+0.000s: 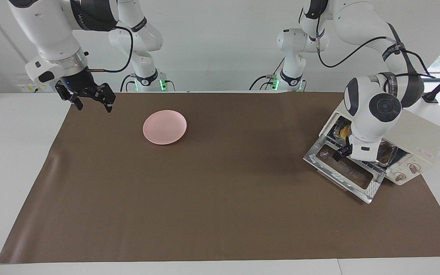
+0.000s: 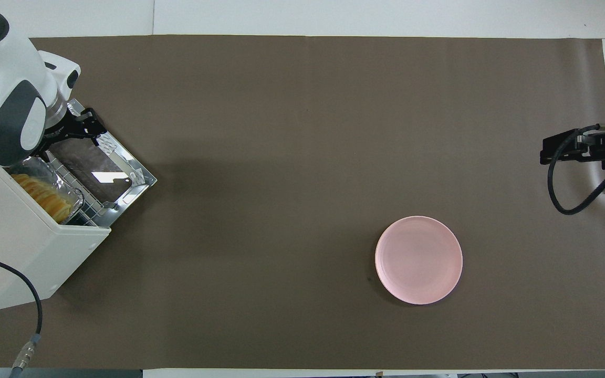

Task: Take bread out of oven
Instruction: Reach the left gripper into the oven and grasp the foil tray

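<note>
Looking into the oven (image 2: 29,252), you see the bread (image 2: 45,197) inside behind the dropped door, your left gripper (image 2: 84,123) released over that door, your right gripper (image 1: 90,97) released, waiting aloft.

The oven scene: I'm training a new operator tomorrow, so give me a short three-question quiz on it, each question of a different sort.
1. True or false: the oven door is closed.
2. Where is the bread? A) on the pink plate B) in a foil tray inside the oven C) on the brown mat
3. Fill in: the left gripper hangs over the oven's ____, while the right gripper waits, open, over the right arm's end of the table.

Key: 1 false, it lies dropped open; 2 B; 3 door.
</note>
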Available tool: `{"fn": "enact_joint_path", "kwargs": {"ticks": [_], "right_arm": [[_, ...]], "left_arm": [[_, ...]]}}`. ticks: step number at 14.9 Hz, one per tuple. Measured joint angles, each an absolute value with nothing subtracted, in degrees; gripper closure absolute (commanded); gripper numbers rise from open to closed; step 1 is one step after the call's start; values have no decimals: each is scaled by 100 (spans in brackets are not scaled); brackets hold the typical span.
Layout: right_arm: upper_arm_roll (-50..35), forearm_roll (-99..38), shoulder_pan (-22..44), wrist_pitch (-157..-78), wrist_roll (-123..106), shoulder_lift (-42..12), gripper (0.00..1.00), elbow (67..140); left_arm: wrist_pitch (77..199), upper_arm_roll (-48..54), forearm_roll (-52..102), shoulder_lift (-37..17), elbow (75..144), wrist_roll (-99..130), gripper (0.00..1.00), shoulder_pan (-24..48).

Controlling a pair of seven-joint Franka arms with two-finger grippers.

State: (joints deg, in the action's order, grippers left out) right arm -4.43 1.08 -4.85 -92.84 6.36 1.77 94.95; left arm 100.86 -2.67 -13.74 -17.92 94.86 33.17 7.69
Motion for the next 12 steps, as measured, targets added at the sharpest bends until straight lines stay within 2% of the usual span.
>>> {"fn": "enact_joint_path", "kwargs": {"ticks": [3, 10, 12], "right_arm": [[-443, 108, -485, -9284, 636, 177, 0, 9495], [-443, 108, -485, -9284, 636, 177, 0, 9495], [-443, 108, -485, -9284, 636, 177, 0, 9495]], "left_arm": [[10416, -288, -1375, -1540, 10045, 3425, 0, 705], [11340, -291, -1398, -1345, 10738, 3719, 1, 631], [11412, -295, -1409, -1344, 10768, 3774, 15, 621]]}}
